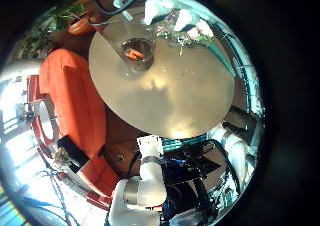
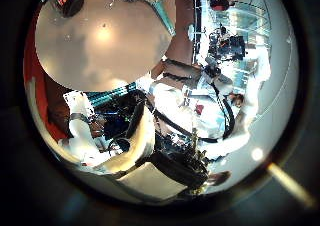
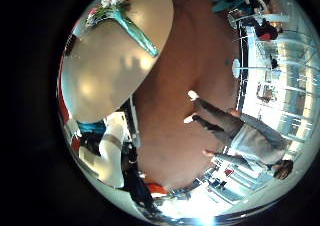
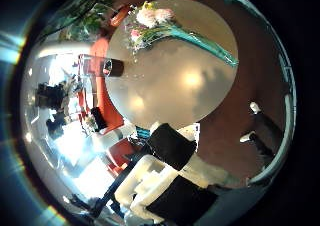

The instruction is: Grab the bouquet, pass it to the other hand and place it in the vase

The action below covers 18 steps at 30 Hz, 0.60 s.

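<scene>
One bouquet [image 4: 160, 24] on round table [image 4: 190, 86]

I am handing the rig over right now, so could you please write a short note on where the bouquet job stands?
Left hand: open, holding nothing, high over the round, smooth-topped table.
Right hand: open, holding nothing, also above the table.
The bouquet of pale blooms on long stems lies flat on the table, apart from the clear glass vase, which stands on the same table with no flowers in it.
Done: nothing yet.
Left: pick up the bouquet, pass it to the other hand, put it in the vase.
</scene>
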### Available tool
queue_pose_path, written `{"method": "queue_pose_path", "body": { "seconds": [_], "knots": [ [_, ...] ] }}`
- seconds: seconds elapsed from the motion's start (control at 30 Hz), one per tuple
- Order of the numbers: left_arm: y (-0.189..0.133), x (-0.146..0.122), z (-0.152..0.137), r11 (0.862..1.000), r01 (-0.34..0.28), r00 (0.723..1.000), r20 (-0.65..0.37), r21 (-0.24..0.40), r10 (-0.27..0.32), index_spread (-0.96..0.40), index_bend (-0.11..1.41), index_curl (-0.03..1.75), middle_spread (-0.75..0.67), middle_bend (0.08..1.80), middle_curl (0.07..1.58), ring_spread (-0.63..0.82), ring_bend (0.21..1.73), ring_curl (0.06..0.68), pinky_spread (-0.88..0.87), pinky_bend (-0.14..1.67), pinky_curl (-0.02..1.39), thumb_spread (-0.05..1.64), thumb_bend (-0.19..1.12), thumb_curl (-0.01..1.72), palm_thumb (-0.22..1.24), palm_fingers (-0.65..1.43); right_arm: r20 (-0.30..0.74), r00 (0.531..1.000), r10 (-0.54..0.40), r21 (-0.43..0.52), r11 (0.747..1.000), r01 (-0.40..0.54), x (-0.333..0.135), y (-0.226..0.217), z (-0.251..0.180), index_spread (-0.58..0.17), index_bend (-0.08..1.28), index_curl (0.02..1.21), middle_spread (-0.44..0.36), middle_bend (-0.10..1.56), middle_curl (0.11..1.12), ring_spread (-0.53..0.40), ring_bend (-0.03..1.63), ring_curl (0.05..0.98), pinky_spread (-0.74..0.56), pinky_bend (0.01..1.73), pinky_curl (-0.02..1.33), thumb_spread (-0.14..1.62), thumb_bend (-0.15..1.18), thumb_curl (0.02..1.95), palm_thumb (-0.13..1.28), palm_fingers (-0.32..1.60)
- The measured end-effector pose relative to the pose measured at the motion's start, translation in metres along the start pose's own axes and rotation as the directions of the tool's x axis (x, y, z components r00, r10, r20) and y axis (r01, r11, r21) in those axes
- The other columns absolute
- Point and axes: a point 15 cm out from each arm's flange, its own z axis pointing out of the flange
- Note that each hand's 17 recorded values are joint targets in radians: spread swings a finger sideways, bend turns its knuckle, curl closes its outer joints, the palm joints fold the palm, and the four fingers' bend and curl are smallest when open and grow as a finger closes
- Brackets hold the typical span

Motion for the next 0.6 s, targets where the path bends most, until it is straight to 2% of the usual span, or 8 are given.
{"method": "queue_pose_path", "body": {
  "seconds": [0.2, 0.3, 0.43, 0.6],
  "knots": [
    [0.008, 0.005, 0.011, 0.998, -0.048, 0.998, 0.026, -0.041, 0.049, 0.07, 0.18, 0.34, 0.47, 0.18, 0.30, 0.58, 0.45, 0.208, 0.55, 0.22, 0.31, 1.15, -0.02, 0.31, 0.36, 0.07, 0.026, 0.999, 0.024, -0.056, 0.998, -0.023, 0.022, -0.045, 0.011, -0.357, 0.16, 0.26, -0.095, 0.30, 0.37, -0.029, 0.64, 0.247, 0.30, 0.47, 0.23, 1.18, -0.01, 0.29, 0.37, 0.40],
    [0.012, 0.006, 0.018, 0.994, -0.089, 0.995, 0.034, -0.058, 0.091, 0.07, 0.18, 0.34, 0.47, 0.18, 0.30, 0.58, 0.45, 0.208, 0.55, 0.22, 0.31, 1.15, -0.02, 0.31, 0.36, 0.07, 0.060, 0.997, 0.037, -0.094, 0.995, -0.032, 0.024, -0.064, 0.026, -0.343, 0.17, 0.27, -0.080, 0.31, 0.37, -0.045, 0.66, 0.249, 0.28, 0.47, 0.23, 1.16, -0.01, 0.30, 0.41, 0.41],
    [0.013, 0.012, 0.019, 0.991, -0.119, 0.992, 0.044, -0.064, 0.122, 0.07, 0.18, 0.35, 0.46, 0.18, 0.29, 0.58, 0.45, 0.207, 0.55, 0.22, 0.31, 1.15, -0.02, 0.31, 0.36, 0.07, 0.116, 0.992, 0.050, -0.132, 0.991, -0.035, 0.022, -0.086, 0.046, -0.331, 0.17, 0.28, -0.072, 0.32, 0.38, -0.061, 0.68, 0.250, 0.26, 0.46, 0.22, 1.13, -0.01, 0.32, 0.45, 0.41],
    [0.009, 0.016, 0.016, 0.986, -0.153, 0.985, 0.066, -0.066, 0.158, 0.07, 0.18, 0.35, 0.46, 0.18, 0.29, 0.58, 0.45, 0.206, 0.55, 0.22, 0.31, 1.16, -0.02, 0.31, 0.36, 0.07, 0.136, 0.988, 0.076, -0.194, 0.980, -0.048, 0.020, -0.100, 0.075, -0.331, 0.18, 0.29, -0.069, 0.33, 0.38, -0.073, 0.68, 0.250, 0.24, 0.44, 0.21, 1.12, -0.02, 0.34, 0.48, 0.41]
  ]
}}
